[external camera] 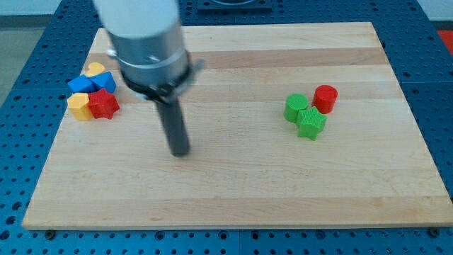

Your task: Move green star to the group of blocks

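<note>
One view — high, tilted down onto the board (233, 191).

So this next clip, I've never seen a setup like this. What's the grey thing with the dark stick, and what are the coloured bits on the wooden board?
There is one camera, looking down at a pale wooden board on a blue perforated table. The grey cylinder is the end of a robot arm. It has no hand and holds nothing; the dark rod below it ends in my tip, which pushes blocks around. At the view's left sits a group: a red star block, a yellow block, blue blocks and another yellow block behind. At the view's right are a green star block, a green block and a red cylinder block. The tip stands between the clusters, nearer the left one, touching none.
</note>
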Controlling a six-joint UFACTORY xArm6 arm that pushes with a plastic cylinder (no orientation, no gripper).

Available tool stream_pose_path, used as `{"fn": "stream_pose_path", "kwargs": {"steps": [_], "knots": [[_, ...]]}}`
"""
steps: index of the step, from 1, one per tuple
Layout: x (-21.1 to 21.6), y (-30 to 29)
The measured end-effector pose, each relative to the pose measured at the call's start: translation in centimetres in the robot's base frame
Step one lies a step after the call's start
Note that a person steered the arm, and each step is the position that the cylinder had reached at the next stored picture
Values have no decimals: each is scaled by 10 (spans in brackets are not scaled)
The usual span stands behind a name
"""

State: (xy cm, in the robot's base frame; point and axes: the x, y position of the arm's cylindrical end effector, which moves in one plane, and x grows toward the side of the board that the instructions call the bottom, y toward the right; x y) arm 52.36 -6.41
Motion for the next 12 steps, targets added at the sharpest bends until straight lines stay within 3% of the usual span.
{"fn": "stream_pose_path", "kwargs": {"steps": [1,2,3,4,5,8,12], "knots": [[34,87],[33,178],[-15,247],[-65,255],[-76,217],[-8,195],[-43,143]]}}
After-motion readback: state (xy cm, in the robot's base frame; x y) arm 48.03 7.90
